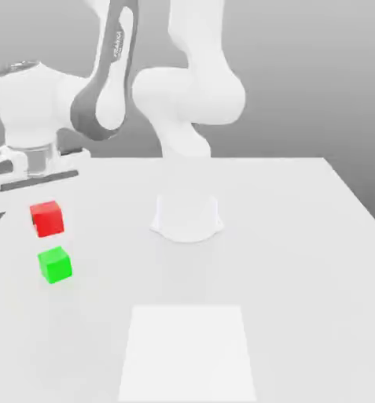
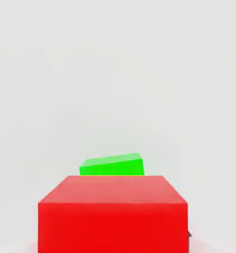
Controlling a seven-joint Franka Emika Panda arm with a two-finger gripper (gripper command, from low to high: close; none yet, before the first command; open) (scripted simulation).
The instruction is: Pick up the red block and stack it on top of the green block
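You have the claw point(image 1: 49, 213) clamped on the red block point(image 1: 47, 219), and it holds this block in the air, at the exterior view's left. In the same view, the green block point(image 1: 55, 265) sits on the white surface point(image 1: 292, 275), lower in the picture than the red one, and a pale gap is seen between the two blocks. So your red block is near the green block but does not touch it.

In the hand view, you see the red block very large and close to the camera. The green block looks much smaller behind it, and the red block hides a part of it. The green block is turned a little compared with the red one.

The white arm point(image 1: 188, 96), which has some dark parts, bends over toward the exterior view's left. Its round base point(image 1: 187, 224) stands near the middle of that view. In front of the base, well apart from both blocks, you can see a flat, brighter white patch point(image 1: 188, 352).
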